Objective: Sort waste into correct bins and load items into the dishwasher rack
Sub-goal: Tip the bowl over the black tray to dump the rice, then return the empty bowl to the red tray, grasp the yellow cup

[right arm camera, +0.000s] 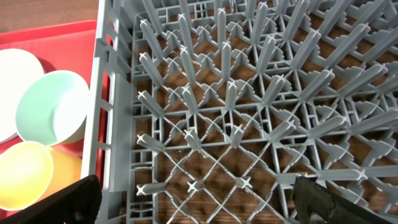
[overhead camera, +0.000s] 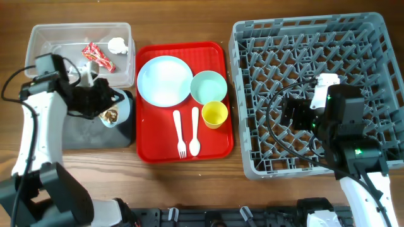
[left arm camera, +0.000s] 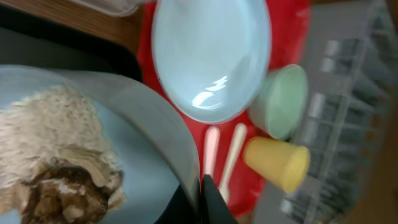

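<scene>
My left gripper (overhead camera: pixel 108 101) is shut on the rim of a pale blue-green bowl (overhead camera: pixel 121 108) holding rice and brown scraps (left arm camera: pixel 59 155), over the black tray (overhead camera: pixel 82 132). The clear container (overhead camera: pixel 44 38) holds the red wrapper (overhead camera: pixel 98 57) and white tissue (overhead camera: pixel 116 44). The plate (overhead camera: pixel 164 80), second bowl (overhead camera: pixel 208 87), yellow cup (overhead camera: pixel 214 115), fork (overhead camera: pixel 180 133) and spoon (overhead camera: pixel 194 131) lie on the red serving tray (overhead camera: pixel 151 151). My right gripper (right arm camera: pixel 199 199) is open and empty above the grey rack (overhead camera: pixel 252 164).
The rack's upright pegs (right arm camera: pixel 230 93) stand under my right gripper. The wooden table (overhead camera: pixel 189 183) shows between the red serving tray and the rack and along the front edge.
</scene>
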`<control>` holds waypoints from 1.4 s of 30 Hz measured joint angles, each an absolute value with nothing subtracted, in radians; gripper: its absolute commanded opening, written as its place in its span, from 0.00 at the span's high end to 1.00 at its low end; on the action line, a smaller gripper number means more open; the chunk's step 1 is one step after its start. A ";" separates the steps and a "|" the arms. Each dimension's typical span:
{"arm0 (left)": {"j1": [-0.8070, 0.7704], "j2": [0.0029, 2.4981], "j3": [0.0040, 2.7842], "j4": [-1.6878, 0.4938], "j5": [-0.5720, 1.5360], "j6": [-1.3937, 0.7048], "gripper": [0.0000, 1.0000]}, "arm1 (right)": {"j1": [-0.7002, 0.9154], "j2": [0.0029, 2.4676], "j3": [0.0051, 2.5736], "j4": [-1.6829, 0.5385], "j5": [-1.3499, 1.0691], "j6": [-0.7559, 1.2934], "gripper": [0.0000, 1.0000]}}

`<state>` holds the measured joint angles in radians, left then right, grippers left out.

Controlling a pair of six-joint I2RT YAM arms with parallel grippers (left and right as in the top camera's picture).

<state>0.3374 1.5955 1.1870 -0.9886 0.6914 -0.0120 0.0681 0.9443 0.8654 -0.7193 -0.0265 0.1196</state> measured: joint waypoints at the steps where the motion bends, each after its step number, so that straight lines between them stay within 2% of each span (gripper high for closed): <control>1: 0.378 1.619 1.187 -1.016 0.775 0.041 0.96 | 0.068 0.944 0.865 -0.719 -0.027 0.120 0.00; 6: 0.550 1.773 1.187 -1.113 1.111 0.227 0.96 | 0.068 0.944 0.865 -0.719 -0.027 0.120 0.00; 10: 0.636 1.877 1.187 -1.200 1.260 0.254 0.96 | 0.068 0.944 0.865 -0.719 -0.027 0.120 0.00; 15: 0.693 1.897 1.187 -1.242 1.346 0.239 0.96 | 0.068 0.944 0.865 -0.720 -0.027 0.120 0.00; 22: 0.699 1.897 1.187 -1.312 1.410 0.513 0.96 | 0.068 0.944 0.865 -0.720 -0.027 0.120 0.00; 25: 0.699 1.897 1.188 -1.455 1.487 0.526 0.96 | 0.068 0.944 0.865 -0.721 -0.027 0.120 0.00; 27: 0.699 1.897 1.188 -1.474 1.522 0.479 0.96 | 0.068 0.944 0.865 -0.723 -0.027 0.120 0.00; 31: 0.707 1.897 1.188 -1.441 1.544 0.432 0.96 | 0.068 0.944 0.865 -0.727 -0.027 0.120 0.00; 37: 0.696 1.897 1.187 -1.379 1.509 0.493 0.96 | 0.068 0.944 0.865 -0.727 -0.027 0.120 0.00; 42: 0.511 1.802 1.287 -1.379 1.319 0.500 0.96 | 0.068 0.944 0.865 -0.726 -0.027 0.120 0.00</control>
<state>0.5110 1.8023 1.2865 -1.3788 1.3190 0.5003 0.0681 0.9443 0.8654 -0.7258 -0.0265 0.1196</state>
